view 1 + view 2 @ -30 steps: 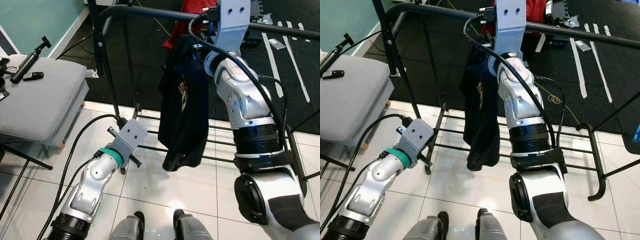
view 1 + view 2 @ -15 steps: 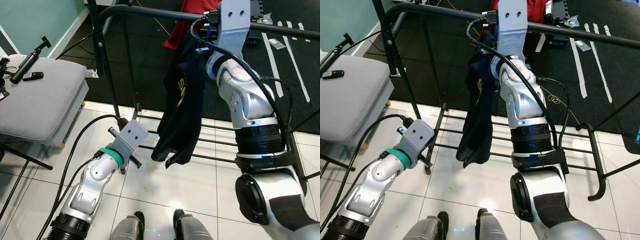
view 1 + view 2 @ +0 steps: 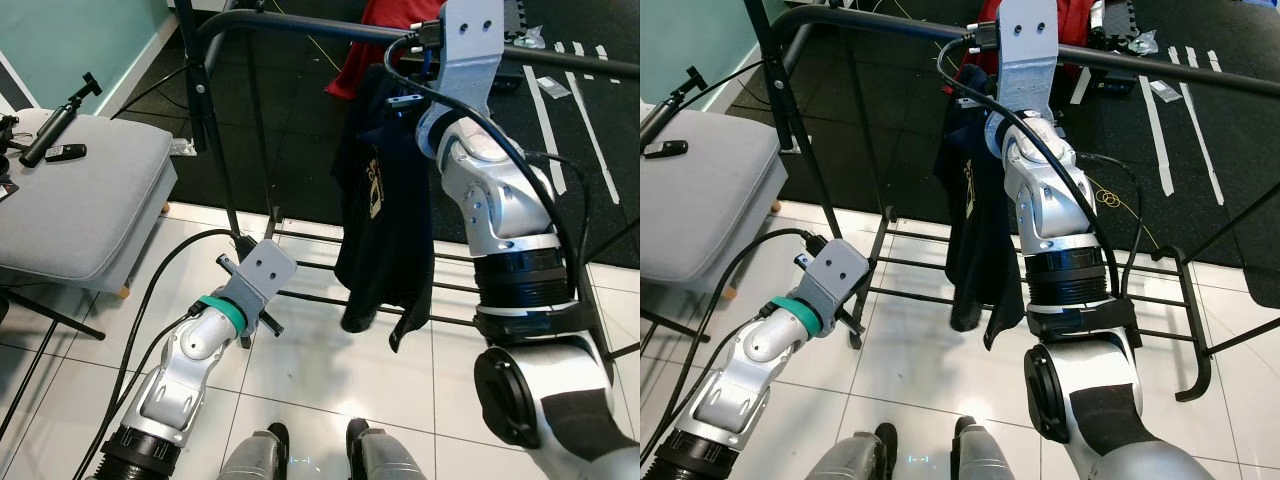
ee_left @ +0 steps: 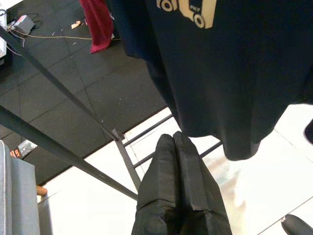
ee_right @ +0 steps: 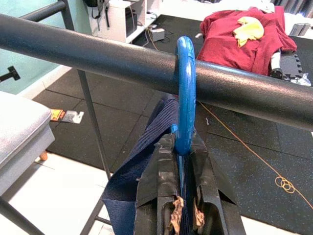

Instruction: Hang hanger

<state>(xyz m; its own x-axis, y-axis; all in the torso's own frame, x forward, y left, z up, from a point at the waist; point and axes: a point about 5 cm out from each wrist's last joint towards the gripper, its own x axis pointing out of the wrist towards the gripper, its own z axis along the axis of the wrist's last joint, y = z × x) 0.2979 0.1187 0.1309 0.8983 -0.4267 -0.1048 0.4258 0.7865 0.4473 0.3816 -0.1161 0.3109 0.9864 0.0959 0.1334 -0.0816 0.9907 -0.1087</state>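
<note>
A blue hanger hook [image 5: 184, 88] arches over the black clothes rail [image 5: 88, 53], seen in the right wrist view. My right gripper [image 5: 183, 144] is shut on the hook's stem just below the rail. A dark navy shirt with a cream print [image 3: 385, 215] hangs from the hanger beside my raised right arm [image 3: 490, 200]. My left gripper [image 4: 175, 147] is shut on nothing, held low in front of the shirt's hem and apart from it. The left arm [image 3: 200, 350] is low at the left over the white tiles.
The rack's upright post [image 3: 200, 110] and low base bars [image 3: 300, 240] stand ahead. A grey padded seat [image 3: 80, 195] with a black handle and a key fob is at the left. A red garment [image 5: 244, 34] lies on the black mat behind the rail.
The shirt swung left and has now swung back right, hanging closer under my right arm. The right wrist shifted slightly right along the rail. The left arm has not moved.
</note>
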